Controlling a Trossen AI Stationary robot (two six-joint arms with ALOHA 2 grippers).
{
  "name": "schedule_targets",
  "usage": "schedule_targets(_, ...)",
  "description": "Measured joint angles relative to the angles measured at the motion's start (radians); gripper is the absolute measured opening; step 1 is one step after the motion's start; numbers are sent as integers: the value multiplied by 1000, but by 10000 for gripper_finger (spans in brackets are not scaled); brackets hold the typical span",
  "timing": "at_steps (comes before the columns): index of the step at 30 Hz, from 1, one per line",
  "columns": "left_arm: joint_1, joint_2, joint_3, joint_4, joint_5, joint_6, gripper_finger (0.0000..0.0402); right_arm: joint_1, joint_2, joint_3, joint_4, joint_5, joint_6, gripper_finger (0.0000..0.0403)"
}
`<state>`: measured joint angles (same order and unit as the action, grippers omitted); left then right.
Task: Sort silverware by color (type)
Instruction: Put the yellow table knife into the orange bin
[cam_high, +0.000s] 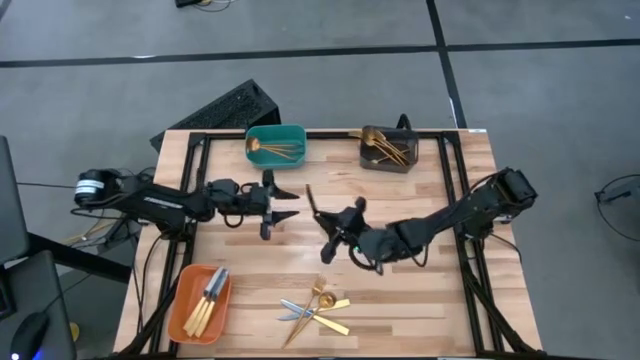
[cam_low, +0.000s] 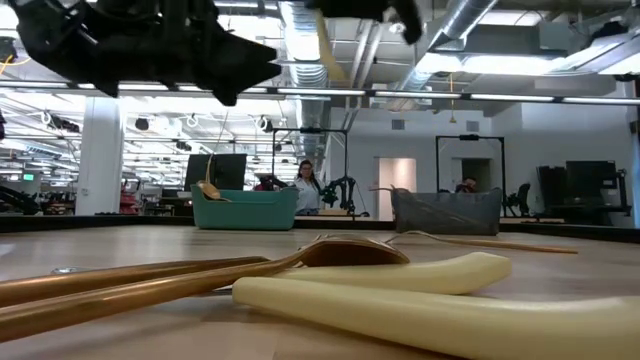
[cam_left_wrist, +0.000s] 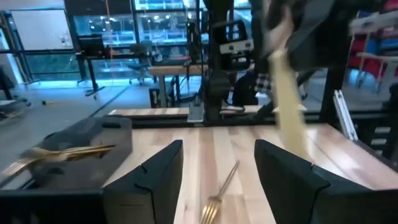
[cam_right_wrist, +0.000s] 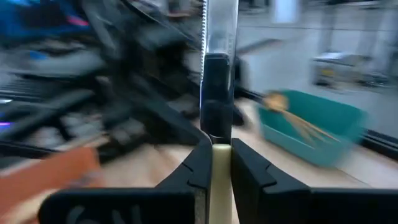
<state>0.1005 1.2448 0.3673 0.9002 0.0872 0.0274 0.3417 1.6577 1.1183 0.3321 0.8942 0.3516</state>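
Pale wooden planks of the table (cam_high: 420, 190) are carrying three bins and a small heap of cutlery, and both arms are working above the middle of it. The right pincer (cam_high: 322, 226) is clamped tight on a knife (cam_right_wrist: 219, 93): the right wrist view shows the pale handle pinched between the fingers (cam_right_wrist: 249, 171) with the serrated silver blade sticking straight out ahead, a grip that looks chosen to keep the piece from swinging while it is being carried. Just ahead of that pincer, close but not touching, the left pincer (cam_high: 284, 205) is hovering with its fingers (cam_left_wrist: 155, 174) spread wide and nothing between them, facing the knife as if it is waiting to receive it; that reading is a guess. On the near side of the right pincer, near the table's front edge, the unsorted silverware (cam_high: 318, 308) is lying in a crossed heap of gold pieces and silver-bladed knives. Off to the left arm's side at that same edge, the orange bin (cam_high: 200, 304) is already holding knives, so it is probably where this one belongs. Beyond both pincers, the teal bin (cam_high: 276, 146) and the dark grey bin (cam_high: 388, 150) are each holding gold cutlery.
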Motion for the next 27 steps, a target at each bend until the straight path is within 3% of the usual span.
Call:
schedule_targets(5,0,133,48,126,115,-69,187,-46,34,-1,69,-114,-75,60)
schedule_targets(12,-2,238,130,149,388,-65,187,-108,84,3,151,-432,-128,60)
schedule_targets(18,0,266,159,151,530,-74,187,-118,95,0,205,-534,-164,60)
schedule_targets(27,0,268,157,147,563,-75,136,-112,93,0,310,-558,-224,60)
